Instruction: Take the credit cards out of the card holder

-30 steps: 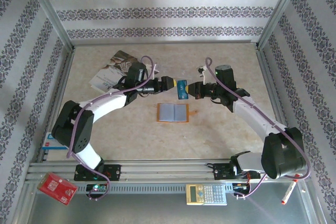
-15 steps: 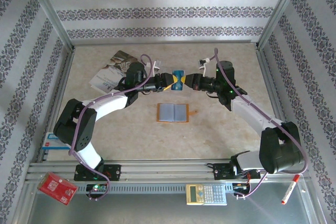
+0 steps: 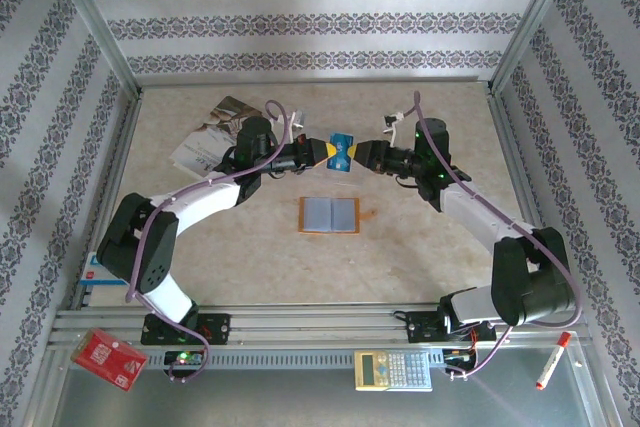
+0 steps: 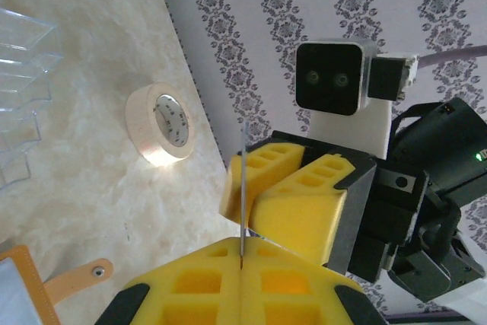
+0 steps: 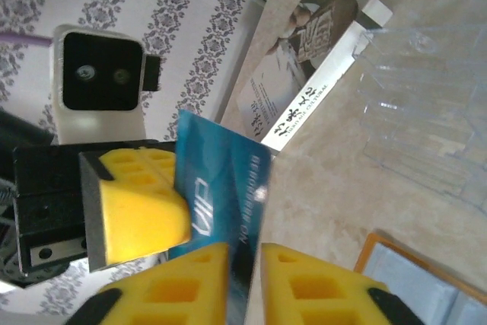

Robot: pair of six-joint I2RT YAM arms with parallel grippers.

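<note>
A blue credit card (image 3: 341, 152) hangs in the air between my two grippers, above the table's back half. My left gripper (image 3: 326, 153) is shut on its left edge; in the left wrist view the card (image 4: 243, 180) stands edge-on out of the closed yellow pads (image 4: 242, 253). My right gripper (image 5: 245, 264) straddles the card (image 5: 221, 188) with its jaws slightly apart, so it is open. The card holder (image 3: 329, 215), an orange wallet, lies open and flat on the table in front of them, and a corner of it (image 5: 426, 287) is in the right wrist view.
A white booklet (image 3: 205, 142) lies at the back left beside a clear plastic tray (image 5: 426, 112). A roll of tape (image 4: 161, 125) sits by the wall. Calculator (image 3: 392, 369), red packet (image 3: 108, 355) and a marker (image 3: 552, 359) lie on the front rail.
The card, held by my right gripper a second ago, rose a little toward the back. My left gripper closed onto it and my right jaws loosened.
</note>
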